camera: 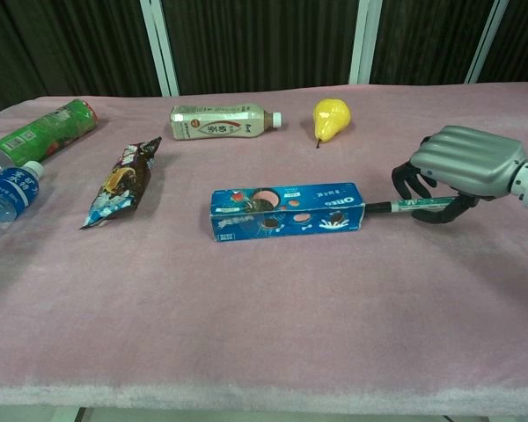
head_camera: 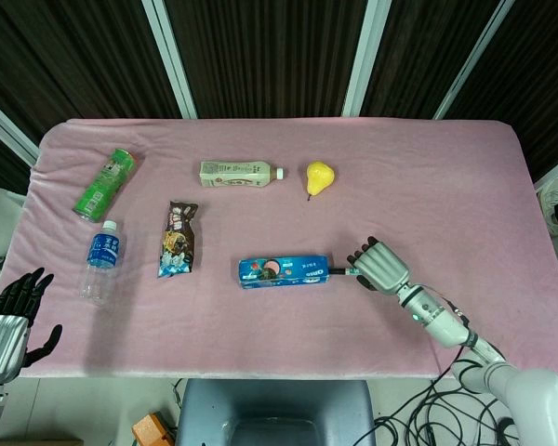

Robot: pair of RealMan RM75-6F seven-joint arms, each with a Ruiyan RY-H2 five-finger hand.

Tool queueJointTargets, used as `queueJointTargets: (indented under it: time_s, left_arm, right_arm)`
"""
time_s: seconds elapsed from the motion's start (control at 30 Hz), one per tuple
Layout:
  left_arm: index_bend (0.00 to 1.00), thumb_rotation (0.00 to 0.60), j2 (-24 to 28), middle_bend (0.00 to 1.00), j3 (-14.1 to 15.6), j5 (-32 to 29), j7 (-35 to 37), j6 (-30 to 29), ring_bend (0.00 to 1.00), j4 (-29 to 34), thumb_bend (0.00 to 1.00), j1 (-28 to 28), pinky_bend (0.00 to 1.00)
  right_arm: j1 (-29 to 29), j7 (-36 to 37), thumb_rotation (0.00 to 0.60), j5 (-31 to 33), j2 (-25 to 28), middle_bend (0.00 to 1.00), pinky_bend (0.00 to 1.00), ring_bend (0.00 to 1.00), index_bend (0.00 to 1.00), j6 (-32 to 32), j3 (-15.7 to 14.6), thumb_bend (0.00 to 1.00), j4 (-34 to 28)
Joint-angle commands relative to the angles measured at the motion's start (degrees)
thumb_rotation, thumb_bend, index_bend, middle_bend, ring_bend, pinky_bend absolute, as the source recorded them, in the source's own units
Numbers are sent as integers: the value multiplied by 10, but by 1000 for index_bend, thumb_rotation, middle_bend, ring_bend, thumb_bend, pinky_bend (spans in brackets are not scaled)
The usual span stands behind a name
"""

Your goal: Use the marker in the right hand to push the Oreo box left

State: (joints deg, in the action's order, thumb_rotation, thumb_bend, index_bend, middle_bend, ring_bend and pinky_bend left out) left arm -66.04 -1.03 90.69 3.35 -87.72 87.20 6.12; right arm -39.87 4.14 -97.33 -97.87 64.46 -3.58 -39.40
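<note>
The blue Oreo box lies lengthwise on the pink tablecloth, a little right of the middle. My right hand sits just to the box's right and grips a thin green marker pointing left. The marker's dark tip touches the box's right end. My left hand shows only in the head view, off the table's front left corner, fingers spread and holding nothing.
A snack bag, a water bottle and a green can lie left of the box. A tea bottle and a yellow pear lie behind it. The table's front edge runs well away.
</note>
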Motion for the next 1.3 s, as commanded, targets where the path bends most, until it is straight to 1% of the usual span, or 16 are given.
queueJointTargets:
  time_s: [0.03,0.2,0.47,0.63,0.77,0.9,1.07,1.2,1.3]
  left_arm:
    - [0,600,0,0,0,0,0,0,0,0,379,0,111]
    - [0,600,1,0,-1,-1,3,1,0,0,379,0,111]
    - [0,600,5,0,-2,-1,13,-6,0,-2,379,-3,111]
    - [0,600,5,0,-2,-1,15,-7,0,-3,379,-3,111]
    - [0,600,9,0,-2,0,23,-12,0,-4,379,-6,111]
    - [0,600,10,0,-2,3,27,-19,0,-6,379,-9,111]
    - [0,600,9,0,-1,6,26,-21,0,-6,378,-11,111]
    - [0,600,7,0,-2,5,22,-20,0,-5,379,-10,111]
    - [0,600,5,0,-1,5,17,-16,0,-3,379,-8,111]
  right_arm:
    - [-8,1,600,2,-9,725,507,617,942,-2,6,525,2]
    - [-30,-3,600,7,-29,725,507,617,942,-14,21,526,-4]
    - [-77,-37,600,17,-69,725,507,617,942,-48,47,525,-18]
    - [-84,-44,600,20,-75,725,507,617,942,-53,51,525,-20]
    - [-105,-72,600,25,-96,725,507,617,942,-63,66,525,-27]
    - [-94,-82,600,28,-85,725,507,617,942,-50,61,525,-41]
    - [-64,-76,600,28,-49,725,507,617,942,-20,47,526,-53]
    - [-38,-65,600,36,-25,725,507,617,941,-12,37,525,-37]
    - [-21,-41,600,53,-22,725,507,617,937,-30,33,525,-11]
